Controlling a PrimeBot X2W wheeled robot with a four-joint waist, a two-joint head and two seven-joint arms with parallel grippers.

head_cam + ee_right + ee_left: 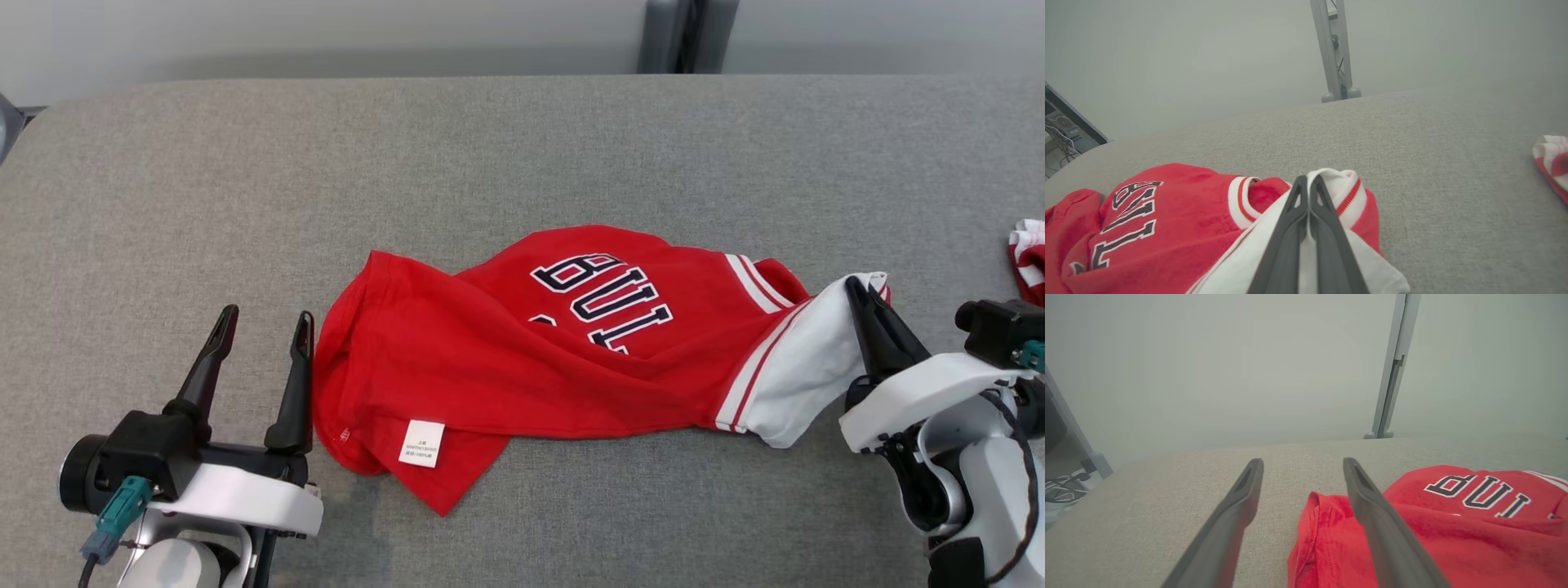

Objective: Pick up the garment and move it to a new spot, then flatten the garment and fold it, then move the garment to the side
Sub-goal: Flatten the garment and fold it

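A red garment (539, 359) with dark lettering and white-and-red trim lies crumpled across the middle of the grey table (522, 147). Its white sleeve (804, 363) is lifted a little at the right end, and my right gripper (859, 292) is shut on that sleeve; the right wrist view shows the white cloth (1327, 181) pinched between the closed fingers (1290, 228). My left gripper (265, 322) stands open just left of the garment's hem, its right finger at the red edge (1314, 539) with nothing held.
A second red-and-white cloth (1029, 257) lies at the table's right edge. A grey post (682, 37) stands behind the table's far edge. Bare grey table lies beyond and left of the garment.
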